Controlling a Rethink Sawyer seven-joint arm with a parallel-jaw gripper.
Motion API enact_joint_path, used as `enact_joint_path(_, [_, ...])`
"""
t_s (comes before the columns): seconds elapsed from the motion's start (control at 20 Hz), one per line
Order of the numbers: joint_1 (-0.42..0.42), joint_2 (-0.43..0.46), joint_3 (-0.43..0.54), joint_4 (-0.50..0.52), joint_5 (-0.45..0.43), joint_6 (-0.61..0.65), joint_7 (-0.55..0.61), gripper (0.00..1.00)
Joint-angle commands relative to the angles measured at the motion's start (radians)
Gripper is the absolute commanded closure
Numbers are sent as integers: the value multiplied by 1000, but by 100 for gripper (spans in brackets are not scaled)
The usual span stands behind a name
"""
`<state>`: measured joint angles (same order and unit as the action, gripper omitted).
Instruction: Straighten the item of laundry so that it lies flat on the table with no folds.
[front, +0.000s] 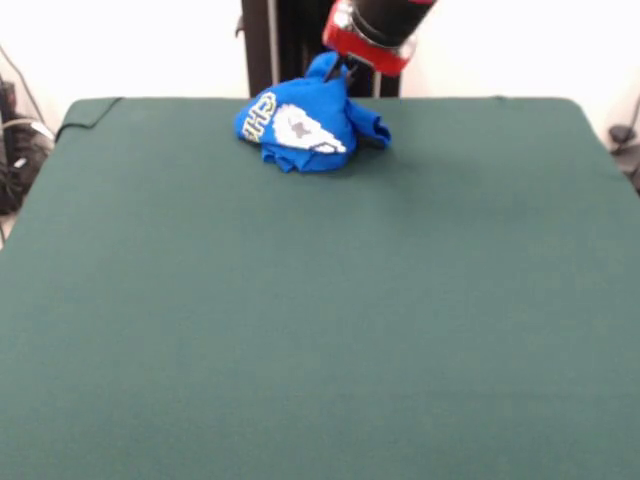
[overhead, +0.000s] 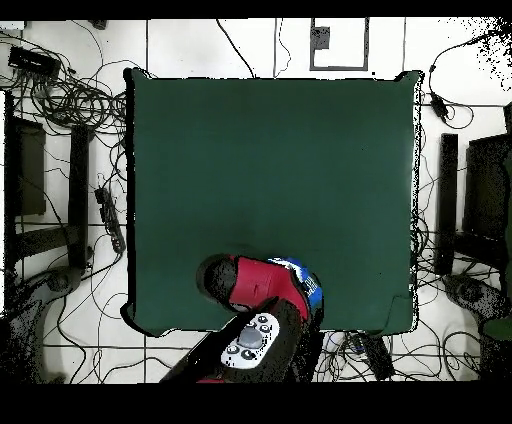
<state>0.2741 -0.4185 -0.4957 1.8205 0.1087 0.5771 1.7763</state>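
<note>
The item of laundry (front: 305, 125), a small bright blue T-shirt with white letters and a white-and-grey graphic, lies bunched in a crumpled heap at the far middle of the green table (front: 320, 320), close to the robot's edge. Its top rises in a peak to my gripper (front: 336, 72), which sits right at the heap's upper right, below the arm's red collar. The grip itself is hidden by the cloth and the arm. In the overhead view the arm covers the heap; only a blue sliver of the laundry (overhead: 306, 280) shows near the table's (overhead: 270, 160) bottom edge.
Cables (overhead: 70, 100) and dark equipment lie on the floor around the table. The robot's black pedestal (front: 270, 45) stands just behind the heap.
</note>
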Motion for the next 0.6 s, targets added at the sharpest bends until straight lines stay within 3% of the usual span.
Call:
enact_joint_path(0.05, [-302, -221, 336, 255, -134, -474, -69, 100])
enact_joint_path(0.4, [-300, -241, 363, 146, -238, -391, -2, 100])
enact_joint_path(0.6, [-252, -289, 325, 49, -292, -353, -4, 100])
